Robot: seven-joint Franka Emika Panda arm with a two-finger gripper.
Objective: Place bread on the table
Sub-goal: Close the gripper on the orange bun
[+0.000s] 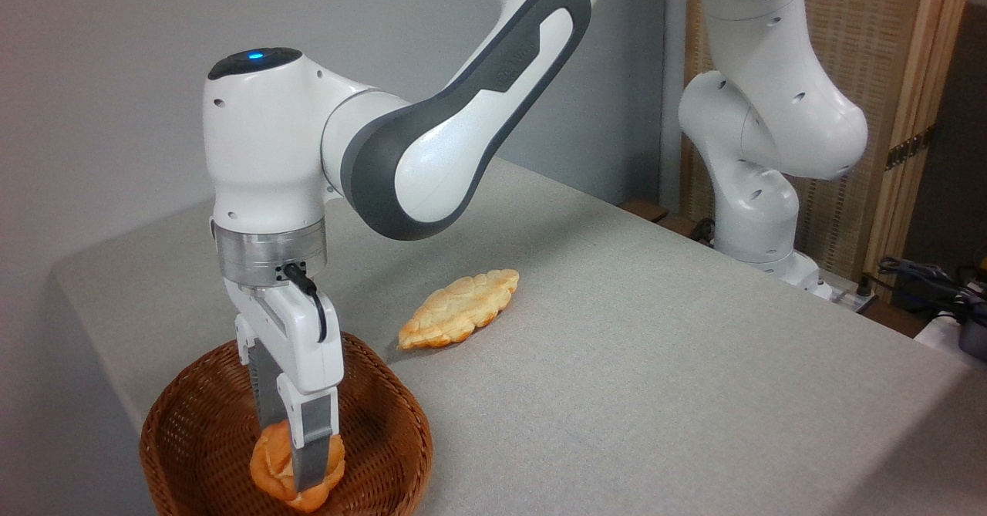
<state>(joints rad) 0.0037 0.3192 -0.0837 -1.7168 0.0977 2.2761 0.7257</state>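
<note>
The bread point(270, 466) is a small round orange-golden bun inside the brown wicker basket point(389, 431) at the lower left. My gripper point(297, 466) reaches straight down into the basket, its two grey fingers point(308, 454) open around the bun. The near finger hides the middle of the bun. Whether the bun rests on the basket floor or hangs just above it, I cannot tell. The table point(655, 377) is covered in light grey-beige cloth and spreads to the right of the basket.
A flat, pale leaf-shaped pastry point(459, 309) lies on the cloth just beyond the basket. The arm's white base point(759, 215) stands at the table's far right edge, with cables point(925, 277) beside it. A grey wall runs behind.
</note>
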